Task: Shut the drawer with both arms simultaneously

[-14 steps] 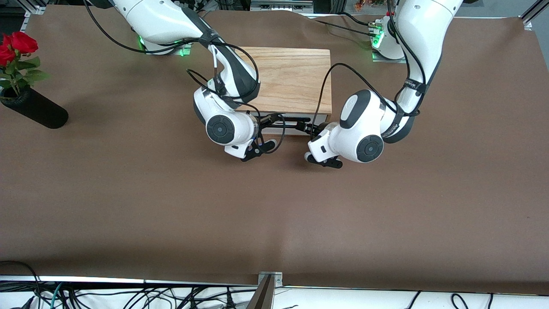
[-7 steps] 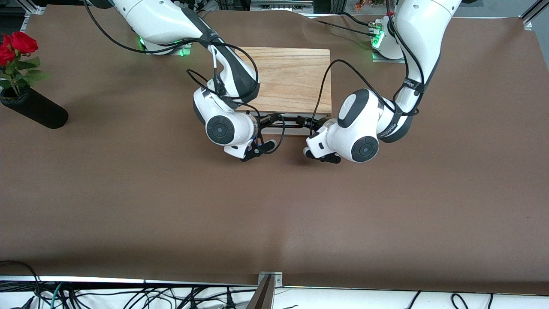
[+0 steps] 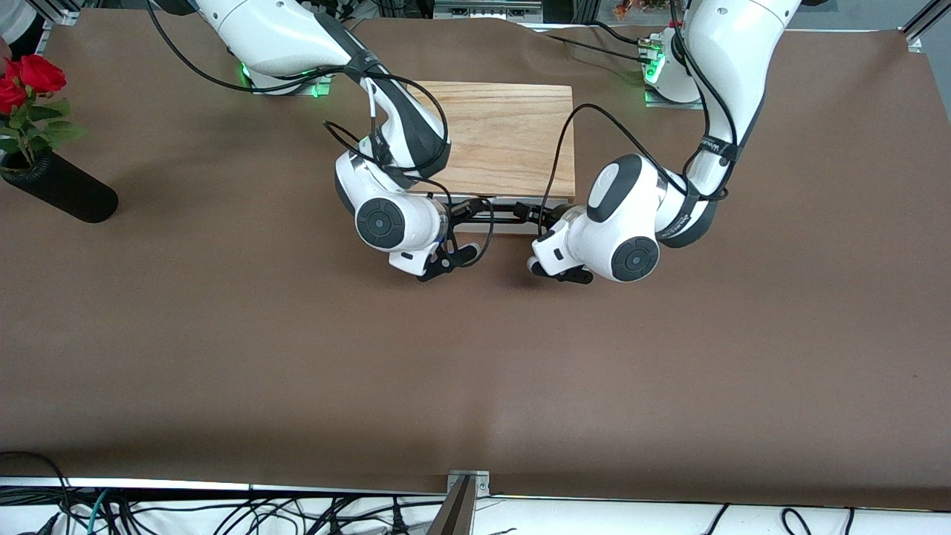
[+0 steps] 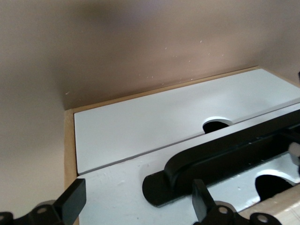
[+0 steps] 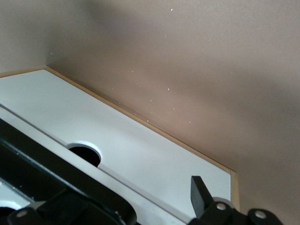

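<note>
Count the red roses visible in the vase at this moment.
2. Both roses sit in the black vase at the right arm's end of the table: one bloom higher in the front view, the other just beside it, cut by the picture's edge. More may be hidden there.

Overhead front view; wrist close-ups

Right claw at the drawer front

In the right wrist view, the white front panel of the drawer (image 5: 140,154) fills the lower part, edged by a thin strip of light wood casing (image 5: 187,147) where it meets the brown desk (image 5: 187,61). A round hole (image 5: 84,153) sits in a white panel. The black bar handle (image 5: 56,183) crosses the panel, and one black fingertip (image 5: 199,194) of the right claw (image 5: 126,206) stands just beside the panel's end.
</note>
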{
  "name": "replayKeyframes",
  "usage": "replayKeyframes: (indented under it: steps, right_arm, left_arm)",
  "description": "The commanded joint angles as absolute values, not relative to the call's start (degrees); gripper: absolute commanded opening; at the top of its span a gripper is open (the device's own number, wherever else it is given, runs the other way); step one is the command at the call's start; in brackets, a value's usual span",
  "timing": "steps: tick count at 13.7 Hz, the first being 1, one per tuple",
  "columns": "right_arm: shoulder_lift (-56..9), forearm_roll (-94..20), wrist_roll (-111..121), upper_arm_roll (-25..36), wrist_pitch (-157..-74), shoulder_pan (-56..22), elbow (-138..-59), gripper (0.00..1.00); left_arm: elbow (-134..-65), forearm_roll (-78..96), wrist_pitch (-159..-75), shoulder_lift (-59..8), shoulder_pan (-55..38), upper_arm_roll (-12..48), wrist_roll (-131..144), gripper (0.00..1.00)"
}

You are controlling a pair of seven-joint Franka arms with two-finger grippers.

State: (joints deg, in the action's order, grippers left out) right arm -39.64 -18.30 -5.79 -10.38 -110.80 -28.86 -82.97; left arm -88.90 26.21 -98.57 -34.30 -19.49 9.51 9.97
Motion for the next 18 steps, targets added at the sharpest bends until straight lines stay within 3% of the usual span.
replayKeyframes:
  steps: [1,4,9,13,18]
  right_arm:
    - [-39.82,-19.42,-5.8,-10.9,-112.24,-28.65,-80.42,1.0]
    - [-39.29,-19.42,-5.8,-10.72,-112.15,-28.39,-80.33,1.0]
    - [-39.29,-19.86,-6.5,-11.07,-108.92,-29.09,-80.51,1.0]
    - [-39.37,-19.95,-7.12,-11.78,-102.75,-29.62,-80.6,1.0]
    - [-39.55,-19.95,-6.33,-11.78,-103.44,-29.53,-80.42,1.0]
  left_arm:
    - [-84.91,26.63,-96.42,-32.96,-17.94,8.79,10.37,1.0]
    - [-81.31,22.17,-95.89,-31.65,-13.9,9.22,9.93,1.0]
    - [-81.03,17.58,-93.53,-24.8,-8.8,8.79,9.93,1.0]
    - [-80.86,8.28,-92.9,-20.84,-8.53,8.88,9.67,1.0]
    - [-79.55,0.0,-89.74,-17.24,-8.61,7.92,9.93,1.0]
